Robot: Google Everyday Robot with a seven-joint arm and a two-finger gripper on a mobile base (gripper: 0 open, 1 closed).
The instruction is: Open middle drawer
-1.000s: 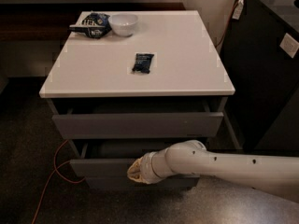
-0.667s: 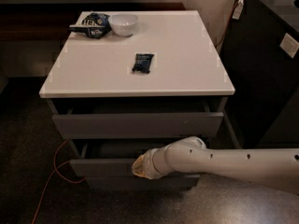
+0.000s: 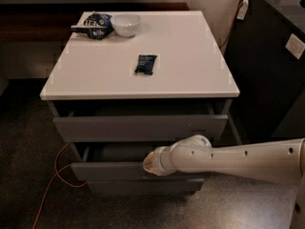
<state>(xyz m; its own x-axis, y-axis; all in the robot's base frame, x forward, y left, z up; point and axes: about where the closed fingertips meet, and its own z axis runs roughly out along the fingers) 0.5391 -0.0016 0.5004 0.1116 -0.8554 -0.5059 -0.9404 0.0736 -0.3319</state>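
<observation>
Your gripper sits at the cabinet's front, against the upper edge of the middle drawer, which stands partly pulled out beneath the top drawer, also ajar; the gripper is shut, but you cannot tell whether it holds anything thin. The arm reaches in low from the cabinet's right. On the cabinet's top lie a white bowl, a snack bag and a dark packet. A black unit crowds the cabinet's right side. An orange cable trails off its lower left. Open floor lies before the cabinet.
</observation>
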